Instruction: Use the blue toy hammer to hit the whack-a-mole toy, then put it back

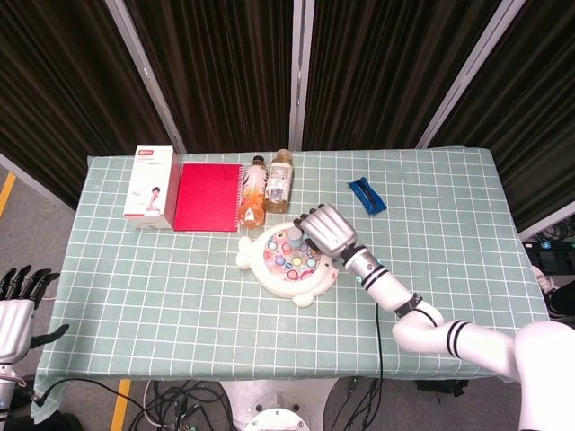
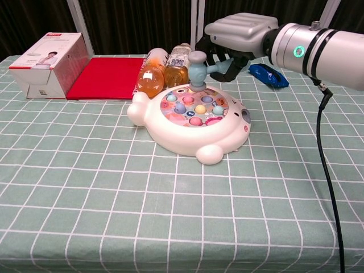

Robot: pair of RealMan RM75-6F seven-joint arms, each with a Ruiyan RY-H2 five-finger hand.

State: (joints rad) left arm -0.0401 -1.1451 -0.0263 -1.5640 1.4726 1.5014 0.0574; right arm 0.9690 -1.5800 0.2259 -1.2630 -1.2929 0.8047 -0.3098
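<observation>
Half the hammer [image 2: 198,69] hides inside right hand [image 2: 242,35].

Overhead head view; low, near chest view.

Bright, even overhead light, soft faint shadows, both views sharp, dark curtains behind.
</observation>
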